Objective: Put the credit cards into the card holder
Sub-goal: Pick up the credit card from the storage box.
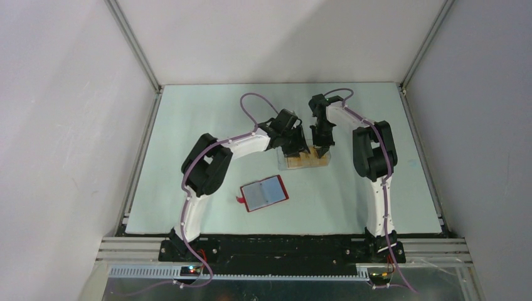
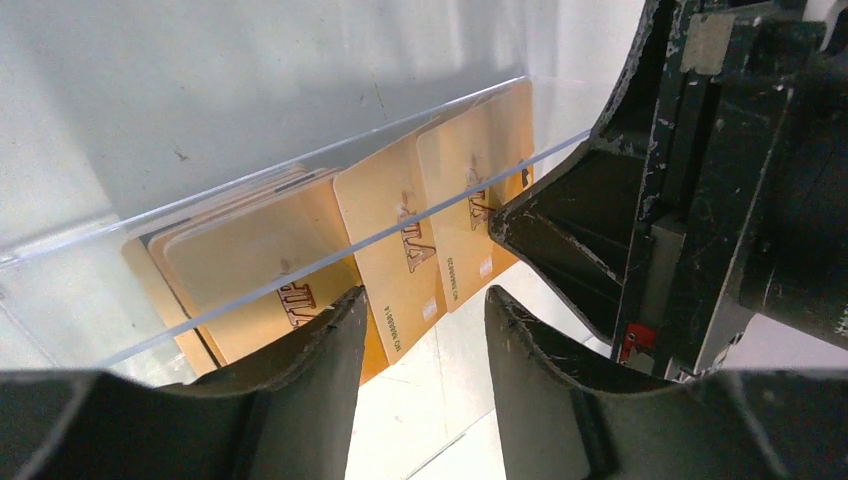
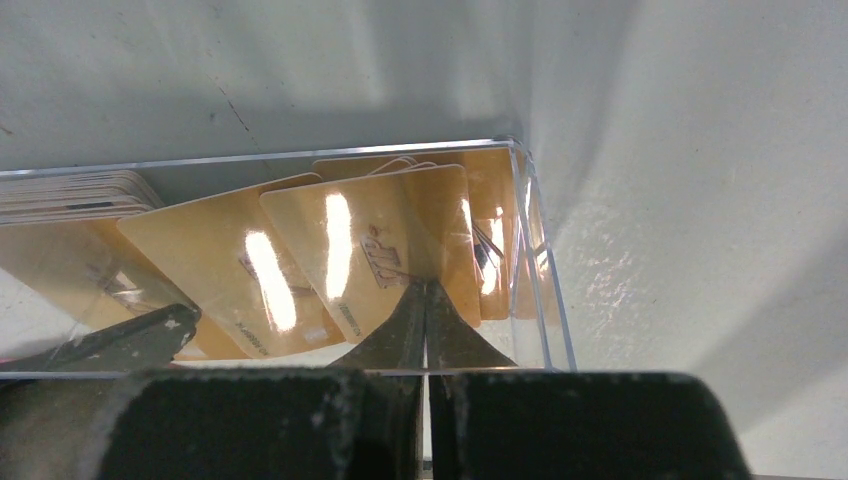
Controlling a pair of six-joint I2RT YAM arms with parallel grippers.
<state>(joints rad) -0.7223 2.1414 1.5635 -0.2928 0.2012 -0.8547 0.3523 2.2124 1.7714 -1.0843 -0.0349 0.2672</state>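
Several tan credit cards lean inside a clear plastic box at the middle of the table. Both grippers are at this box. My left gripper is at the box's left part, open, its fingers at the near clear wall with nothing between them. At the right part, my right gripper is shut, its tips pressed against the lower edge of one card. The card holder, a red wallet, lies open on the table nearer the arm bases, blue-grey inside up.
The box's clear rim crosses in front of the cards, and its right wall stands just beside my right fingertips. More cards are stacked flat at the box's left end. Enclosure walls border the table on three sides.
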